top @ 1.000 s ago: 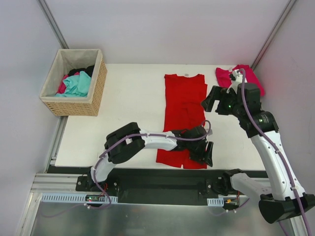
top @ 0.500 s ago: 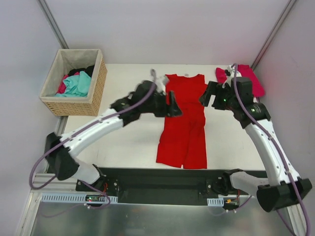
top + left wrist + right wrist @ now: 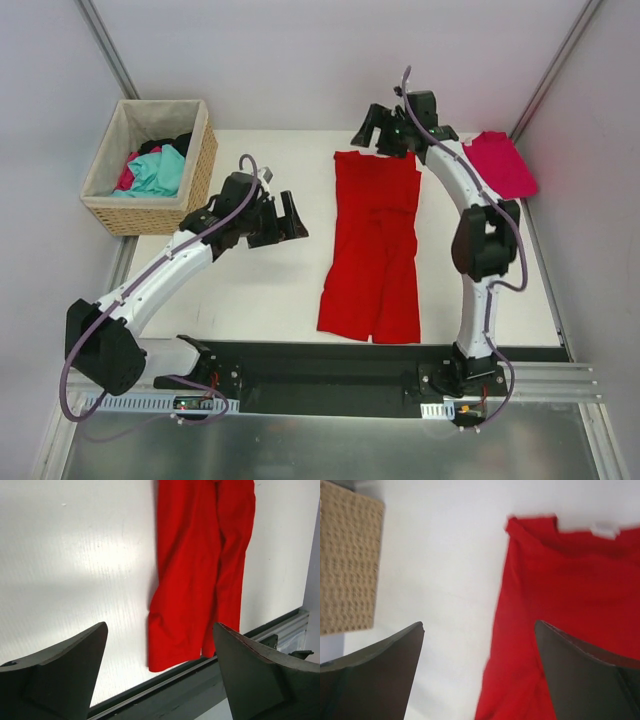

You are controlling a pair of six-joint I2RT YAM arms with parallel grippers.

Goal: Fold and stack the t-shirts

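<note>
The bright red t-shirt (image 3: pixel 372 240) lies on the white table as a long narrow strip with both sides folded in. Its collar and white label (image 3: pixel 605 529) are at the far end. My left wrist view shows its near hem (image 3: pixel 195 605) by the table's front edge. The magenta-pink t-shirt (image 3: pixel 498 163) lies folded at the back right. My left gripper (image 3: pixel 288 218) hovers open and empty over bare table left of the red shirt; its wrist view (image 3: pixel 160 625) shows nothing between the fingers. My right gripper (image 3: pixel 372 130) is open and empty above the red shirt's collar end (image 3: pixel 479 624).
A wicker basket (image 3: pixel 196 175) at the back left holds teal, pink and black clothes (image 3: pixel 155 168); its side (image 3: pixel 345 565) shows in the right wrist view. A dark metal rail (image 3: pixel 330 360) runs along the table's front edge. Grey walls close in on both sides.
My left gripper left the red shirt, went from its near hem to its left edge, then drew back left and opened wider. My right arm swung left from the pink shirt to the red collar.
</note>
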